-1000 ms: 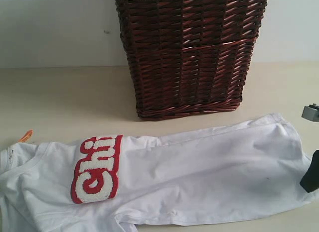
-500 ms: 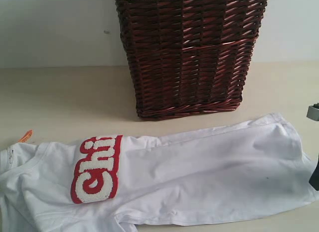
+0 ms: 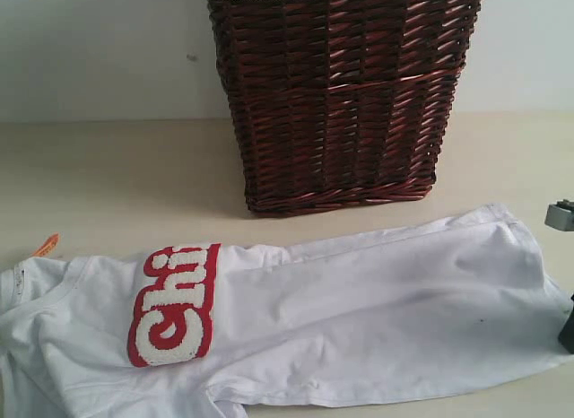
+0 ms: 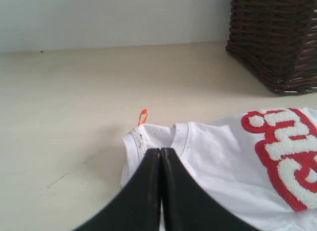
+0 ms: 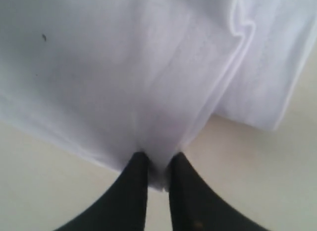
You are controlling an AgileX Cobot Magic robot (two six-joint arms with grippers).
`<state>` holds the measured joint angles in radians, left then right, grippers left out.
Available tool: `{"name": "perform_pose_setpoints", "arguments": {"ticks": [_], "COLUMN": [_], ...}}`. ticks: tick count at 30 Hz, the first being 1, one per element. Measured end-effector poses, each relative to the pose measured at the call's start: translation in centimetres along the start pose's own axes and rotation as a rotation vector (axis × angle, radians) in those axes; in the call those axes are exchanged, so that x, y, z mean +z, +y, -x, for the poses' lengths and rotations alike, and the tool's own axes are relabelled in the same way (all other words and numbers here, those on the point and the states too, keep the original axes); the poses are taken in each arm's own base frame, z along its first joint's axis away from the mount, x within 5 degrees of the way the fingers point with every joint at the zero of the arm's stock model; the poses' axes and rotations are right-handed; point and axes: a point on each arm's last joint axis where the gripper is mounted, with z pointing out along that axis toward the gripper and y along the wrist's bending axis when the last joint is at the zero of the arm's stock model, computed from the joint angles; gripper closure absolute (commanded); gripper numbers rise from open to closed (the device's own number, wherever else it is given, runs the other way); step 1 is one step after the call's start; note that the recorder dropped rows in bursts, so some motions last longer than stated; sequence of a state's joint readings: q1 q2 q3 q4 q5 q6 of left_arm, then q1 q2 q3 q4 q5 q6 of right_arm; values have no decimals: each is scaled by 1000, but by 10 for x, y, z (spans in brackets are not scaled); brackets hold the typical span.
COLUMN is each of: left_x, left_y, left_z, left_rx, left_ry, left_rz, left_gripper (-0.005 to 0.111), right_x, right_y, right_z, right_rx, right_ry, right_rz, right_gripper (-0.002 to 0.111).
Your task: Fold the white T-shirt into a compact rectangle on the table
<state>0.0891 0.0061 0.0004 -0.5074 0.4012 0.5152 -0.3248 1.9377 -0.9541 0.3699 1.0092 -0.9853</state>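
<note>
The right fingers nip the hem of the white T-shirt; the left fingers are pressed together, seemingly empty, above its collar. The shirt sprawls across the near worktop (a shallow bite): a pull could slip it free.

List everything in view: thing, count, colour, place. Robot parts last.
white T-shirt: one, white, lying lengthwise on the table, nearer the camera than the basket.
lettering: one patch, fluffy white outlined in red, on the shirt's chest.
neck tag: one, orange, at the collar.
basket: one, dark brown wicker, standing on the table.
table: one, pale beige.
wall: one, off-white, behind the table.
left gripper: one, black, shut, at the collar.
right gripper: one, black, pinching the shirt's edge opposite the collar.
</note>
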Motion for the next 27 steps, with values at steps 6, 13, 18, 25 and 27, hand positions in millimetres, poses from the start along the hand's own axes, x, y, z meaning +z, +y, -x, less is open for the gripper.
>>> {"name": "perform_pose_setpoints", "arguments": {"ticks": [6,13,18,25,27], "left_x": [0,0,0,0,0], "left_y": [0,0,0,0,0], "left_z": [0,0,0,0,0], "left_rx": [0,0,0,0,0], "left_ry": [0,0,0,0,0], "left_rz": [0,0,0,0,0], "left_gripper": [107,107,107,107,107], "right_x": [0,-27,-32,-32,-32], "right_y": [6,27,7,5,7], "right_z": [6,34,44,44,44], "right_rx": [-64,-135,-46,-37,-45], "right_ry": [-64,-442,-551,-558,-554], "right_rz": [67,136,-80,-99,-75], "right_gripper": [108,108,92,64,64]}}
